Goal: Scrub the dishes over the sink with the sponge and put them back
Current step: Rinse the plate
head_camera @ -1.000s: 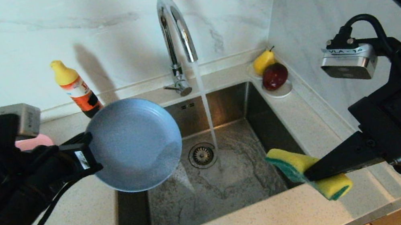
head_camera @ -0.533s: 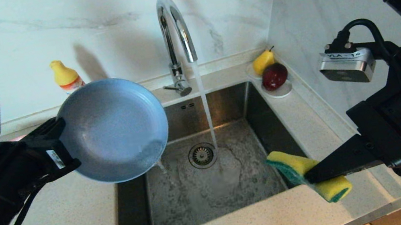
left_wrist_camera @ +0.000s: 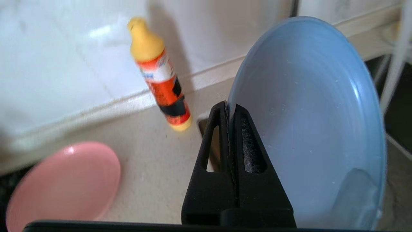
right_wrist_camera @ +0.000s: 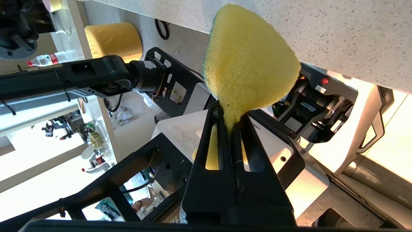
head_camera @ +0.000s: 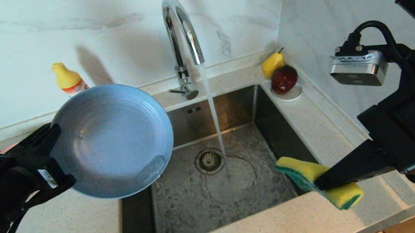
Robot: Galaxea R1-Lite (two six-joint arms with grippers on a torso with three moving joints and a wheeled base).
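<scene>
We see the left gripper (head_camera: pixel 55 159) with its jaws pinched tight on the rim of a light blue round plate (head_camera: pixel 110 141), held tilted over the left edge of the dark steel sink (head_camera: pixel 244 186), a little water pooled at its low side. The right gripper (head_camera: pixel 320 183) has its jaws clamped on a small yellow sponge with a green scouring layer (head_camera: pixel 315 178), squeezed thin at the pinch, hovering at the sink's front right corner, well apart from the plate. Water runs from the tall chrome gooseneck tap (head_camera: pixel 183 40) onto the basin floor beside the drain. On the counter left of the sink lies a matte pink round plate (left_wrist_camera: pixel 64 183), near an orange bottle with a yellow cap (left_wrist_camera: pixel 161 77). We judge the blue plate wetted or rinsed and not yet set down; the teal bowl is out of view.
</scene>
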